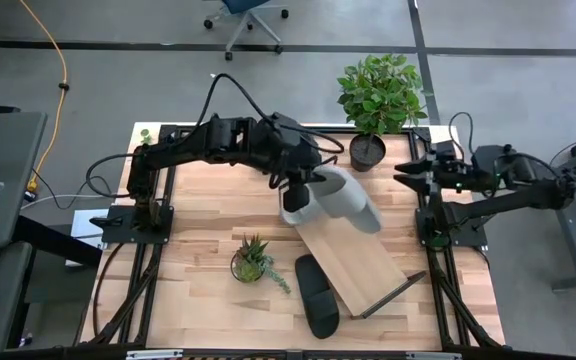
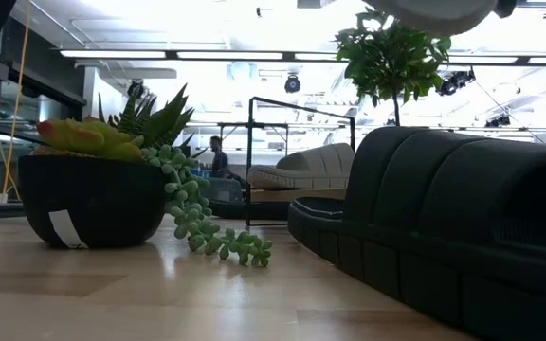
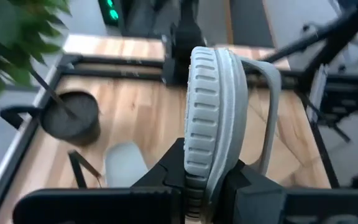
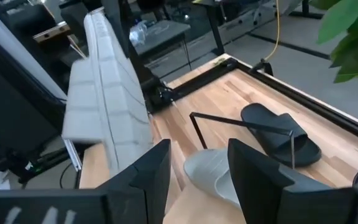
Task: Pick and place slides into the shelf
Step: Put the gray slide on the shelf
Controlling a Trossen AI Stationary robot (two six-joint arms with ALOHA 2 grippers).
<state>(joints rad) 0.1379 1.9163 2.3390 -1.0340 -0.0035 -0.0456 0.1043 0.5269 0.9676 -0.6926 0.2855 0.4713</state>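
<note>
My left gripper (image 1: pixel 303 188) is over the table's middle, shut on a light grey slide (image 1: pixel 348 200) that is lifted above the high end of the shelf (image 1: pixel 363 265). The shelf is a slanted light-wood board on a black wire frame. A second grey slide (image 3: pixel 126 163) lies on the board's high end below the held one. One black slide (image 1: pixel 316 295) lies on the table at the shelf's near left side. The other black slide is not seen. My right gripper (image 1: pixel 400 172) waits open at the right edge, touching nothing. My left gripper pinches the grey slide by one end of its sole (image 3: pixel 197 171). One finger (image 3: pixel 163 177) is on the ridged underside and the other on the footbed side. The slide stands on edge, lifted clear, reaching away from the fingers with its strap (image 3: pixel 271 93) to one side.
A tall potted plant (image 1: pixel 376 105) stands at the far edge behind the shelf. A small succulent in a dark bowl (image 1: pixel 253 262) sits left of the black slide. Bare wood shows on the table's left half. A person (image 2: pixel 218 156) sits far back in the room.
</note>
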